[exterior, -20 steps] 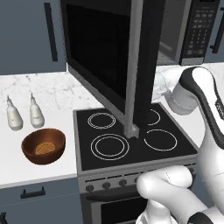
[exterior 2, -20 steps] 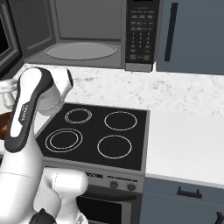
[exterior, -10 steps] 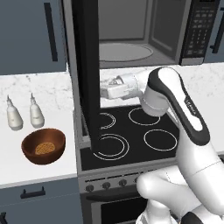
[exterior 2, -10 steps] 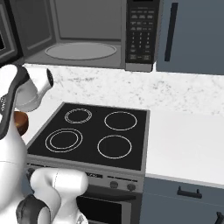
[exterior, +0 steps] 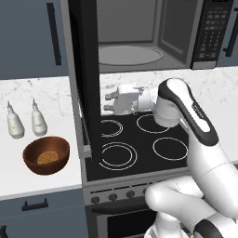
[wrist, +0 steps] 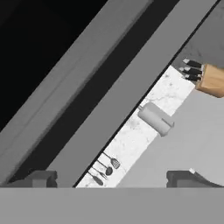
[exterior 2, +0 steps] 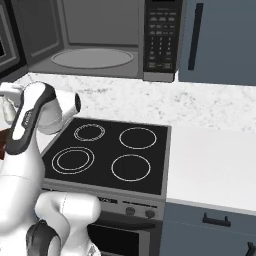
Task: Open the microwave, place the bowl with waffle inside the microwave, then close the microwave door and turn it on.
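Observation:
The microwave [exterior: 153, 46] stands open, its round turntable [exterior: 129, 55] bare and its keypad [exterior: 214, 28] at the right. The microwave door [exterior: 86, 74] is swung wide out to the left and shows edge-on. My gripper [exterior: 107, 102] hovers over the stove's back left, pointing at the door's inner face, open and holding nothing. In the hand view the door's frame and black glass [wrist: 48, 57] are close ahead, with the fingertips [wrist: 41, 178] wide apart. The bowl [exterior: 46, 155] sits on the counter left of the stove with the waffle [exterior: 46, 157] in it.
Two small white bottles [exterior: 15, 123] [exterior: 38, 120] stand behind the bowl. The black stovetop [exterior: 139, 144] lies under the arm. More white counter [exterior 2: 215, 165] runs right of the stove. A knife block [wrist: 212, 81] and a paper towel roll [wrist: 156, 118] show beyond the door.
The microwave door has swung from half open to wide open at the left. My arm has swept left across the stove after it, and the gripper now points at the door.

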Robot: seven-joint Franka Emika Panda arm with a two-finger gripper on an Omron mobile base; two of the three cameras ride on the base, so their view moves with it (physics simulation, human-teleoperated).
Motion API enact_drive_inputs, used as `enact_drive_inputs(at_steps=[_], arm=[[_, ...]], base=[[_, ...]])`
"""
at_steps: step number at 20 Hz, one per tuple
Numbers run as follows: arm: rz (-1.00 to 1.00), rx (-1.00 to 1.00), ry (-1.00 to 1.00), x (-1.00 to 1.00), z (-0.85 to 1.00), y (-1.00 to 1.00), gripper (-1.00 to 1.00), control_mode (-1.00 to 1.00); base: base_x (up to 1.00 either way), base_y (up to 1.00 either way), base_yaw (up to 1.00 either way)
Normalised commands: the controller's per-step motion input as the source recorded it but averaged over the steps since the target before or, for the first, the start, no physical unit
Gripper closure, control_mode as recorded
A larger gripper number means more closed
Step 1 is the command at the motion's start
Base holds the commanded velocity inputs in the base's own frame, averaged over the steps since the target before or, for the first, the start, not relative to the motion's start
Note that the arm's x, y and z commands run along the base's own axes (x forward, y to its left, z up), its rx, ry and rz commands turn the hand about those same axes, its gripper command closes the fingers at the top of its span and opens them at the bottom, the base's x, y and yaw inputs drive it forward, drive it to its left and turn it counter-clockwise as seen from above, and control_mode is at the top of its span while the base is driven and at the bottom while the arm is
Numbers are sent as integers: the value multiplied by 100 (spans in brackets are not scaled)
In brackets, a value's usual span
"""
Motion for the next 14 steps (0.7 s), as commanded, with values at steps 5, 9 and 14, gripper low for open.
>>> enact_drive_inputs(at_steps=[5, 9, 14], arm=[[-19, -39, 25, 87, -97, 0, -100, -100], [-6, -45, 29, 70, -76, 0, -100, -100], [-1, -38, 24, 50, -68, 5, -100, -100]], base=[[0, 0, 0], [0, 0, 0], [0, 0, 0]])
